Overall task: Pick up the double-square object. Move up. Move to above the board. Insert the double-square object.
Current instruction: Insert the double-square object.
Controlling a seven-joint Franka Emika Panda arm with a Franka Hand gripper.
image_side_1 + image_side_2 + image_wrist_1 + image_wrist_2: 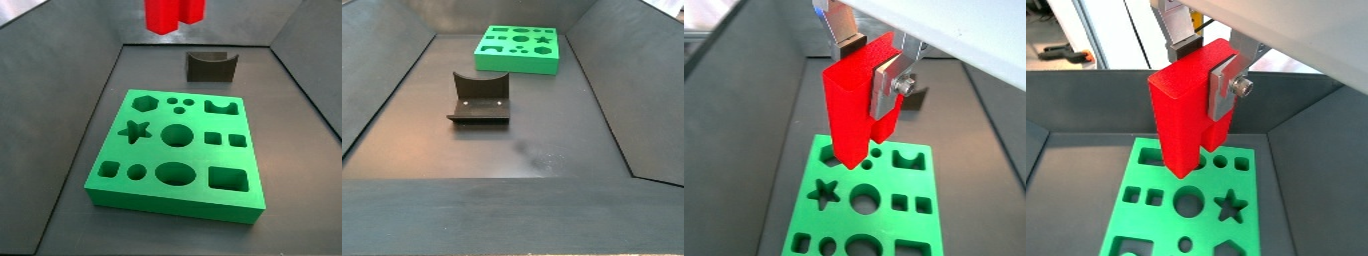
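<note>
Pinching the double-square object [858, 100] upright, prongs pointing down, the gripper [1207, 70] hangs high above the board [147, 160], which lies directly beneath at mid-frame in both wrist views.

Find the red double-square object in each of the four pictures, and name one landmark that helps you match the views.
Wrist view: the double-square object fills the centre, clamped in the gripper, hanging over the green board.
Wrist view: centre again, held by the silver fingers above the board.
Side view: only its lower end shows, at the top edge.
Side view: not in the picture.
Shared landmark: the board, whose star cut-out shows in all four.
</note>
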